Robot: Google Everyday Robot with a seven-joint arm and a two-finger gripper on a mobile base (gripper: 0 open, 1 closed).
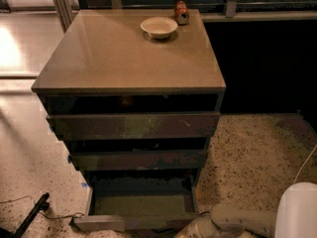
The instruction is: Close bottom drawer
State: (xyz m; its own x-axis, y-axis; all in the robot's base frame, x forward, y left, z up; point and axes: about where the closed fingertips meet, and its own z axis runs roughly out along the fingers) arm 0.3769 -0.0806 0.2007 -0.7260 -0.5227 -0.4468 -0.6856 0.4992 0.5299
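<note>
Bottom drawer stands pulled well out of the cabinet. Its shallow tray is open to view, and its slim front runs off to the left of the tool. The tool sits low at the drawer's right front corner, at or very near the front panel and partly cut off by the lower edge of view. You cannot tell whether it is wide or narrow.

To close the drawer well, you would probably do best to press flat against the front, nearer its middle than this corner. Push straight back toward the cabinet so the drawer does not skew and jam. Keep the push slow and level until the front sits under the middle drawer ahead of the tool.
</note>
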